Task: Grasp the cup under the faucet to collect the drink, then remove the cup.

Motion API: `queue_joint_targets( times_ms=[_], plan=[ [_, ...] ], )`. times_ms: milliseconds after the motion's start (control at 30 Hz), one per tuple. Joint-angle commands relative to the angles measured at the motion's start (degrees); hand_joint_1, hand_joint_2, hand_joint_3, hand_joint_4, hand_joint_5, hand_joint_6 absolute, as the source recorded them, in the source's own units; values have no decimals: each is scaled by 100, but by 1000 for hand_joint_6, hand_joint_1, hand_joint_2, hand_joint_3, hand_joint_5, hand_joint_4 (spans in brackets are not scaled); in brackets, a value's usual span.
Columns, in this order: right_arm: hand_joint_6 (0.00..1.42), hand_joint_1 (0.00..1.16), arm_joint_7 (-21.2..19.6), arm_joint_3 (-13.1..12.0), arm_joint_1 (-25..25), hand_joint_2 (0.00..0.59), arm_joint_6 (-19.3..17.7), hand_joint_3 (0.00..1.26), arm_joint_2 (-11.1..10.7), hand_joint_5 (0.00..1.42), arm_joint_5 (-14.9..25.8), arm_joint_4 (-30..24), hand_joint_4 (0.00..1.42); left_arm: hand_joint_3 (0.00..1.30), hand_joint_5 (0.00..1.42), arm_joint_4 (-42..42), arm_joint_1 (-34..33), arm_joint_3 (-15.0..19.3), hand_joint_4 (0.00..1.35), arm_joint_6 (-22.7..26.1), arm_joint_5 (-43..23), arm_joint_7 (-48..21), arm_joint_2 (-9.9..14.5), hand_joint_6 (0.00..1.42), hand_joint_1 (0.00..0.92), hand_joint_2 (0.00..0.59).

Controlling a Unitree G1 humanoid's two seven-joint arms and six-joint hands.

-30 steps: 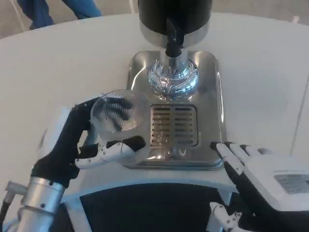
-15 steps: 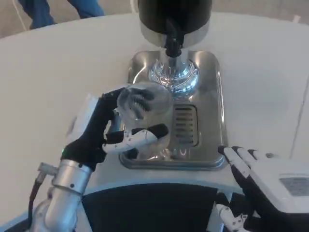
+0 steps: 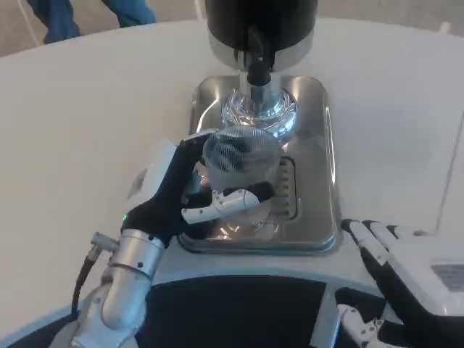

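- Left hand (image 3: 190,194) grips the clear, thin-walled plastic cup (image 3: 239,174) around its side.
- Likely light, slippery and crushable; mid-wall hold suits it.
- Right hand (image 3: 406,272) hovers open.

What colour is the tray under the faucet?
Shiny silver metal, with a slotted grille; the tray shows best in the head view.

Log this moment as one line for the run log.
left robot hand: holds clear cup | cup: over drip tray, below faucet | right robot hand: open, hovering by tray

Silver forearm (image 3: 130,272) with dark cable; white-backed left hand (image 3: 177,192), black-and-white fingers (image 3: 225,203).
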Motion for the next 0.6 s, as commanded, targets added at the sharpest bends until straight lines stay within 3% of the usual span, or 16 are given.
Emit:
queue_joint_targets(
  times_ms=[33,433,533,600],
  plan=[
    [0,182,80,-89,-1,549,-121,0,54,0,81,-84,0,1042,1417,163,-259,-100,1219,4,51,349,-84,1424,519,93],
    [0,179,114,-194,34,549,-178,0,122,0,159,-84,0,1029,1402,434,-546,-330,1183,435,216,974,-255,1409,518,92],
    [0,179,91,-179,76,549,-191,0,138,0,163,-84,0,984,1350,443,-620,-377,1154,534,254,1052,-289,1392,517,84],
    [0,179,75,-182,98,549,-200,0,146,0,166,-84,0,932,1280,436,-658,-416,1067,580,276,1086,-316,1341,513,73]
  ],
)
